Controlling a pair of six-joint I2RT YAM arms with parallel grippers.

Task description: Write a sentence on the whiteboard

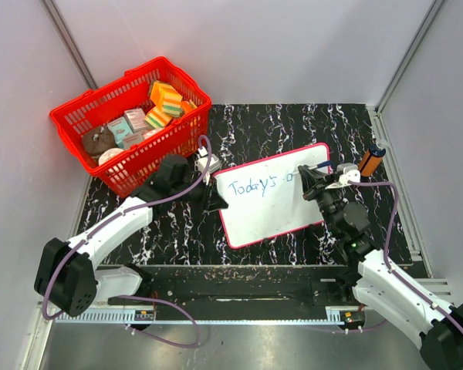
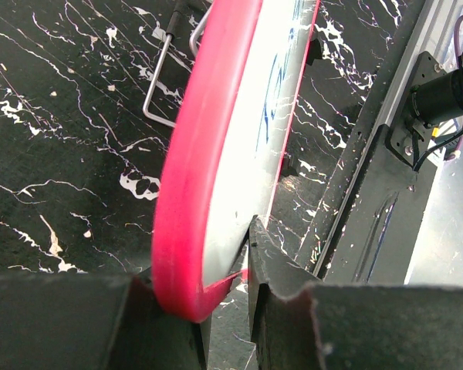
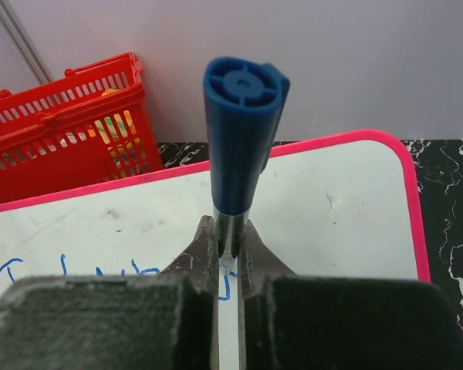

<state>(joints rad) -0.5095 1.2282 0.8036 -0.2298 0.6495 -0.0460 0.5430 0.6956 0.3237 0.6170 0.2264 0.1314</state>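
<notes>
Your black marbled table [image 1: 177,231] carries the whole job. The whiteboard [image 1: 282,212] is propped up near its middle, tilted a little, with the red basket [image 1: 150,158] of small goods just beyond its left corner and taking no part.

Your left gripper [image 2: 216,301] is clamped on the board's left edge: the wrist view shows the pink rim pinched between the two fingers, so the board is braced for writing. Your right gripper [image 3: 228,247] is closed tight on the blue marker [image 3: 243,131], held upright with its capped end toward the camera. Its tip is hidden behind the fingers, so you cannot tell whether it is touching the surface.

The sentence [image 1: 251,186] is only begun. You can read "Today's" in thin blue along the upper left of the board, and one small mark after it, right by the marker.

By my reckoning you are at an early stage. One word is down, the second is barely started, and most of the white area to the right and below is unwritten.
</notes>
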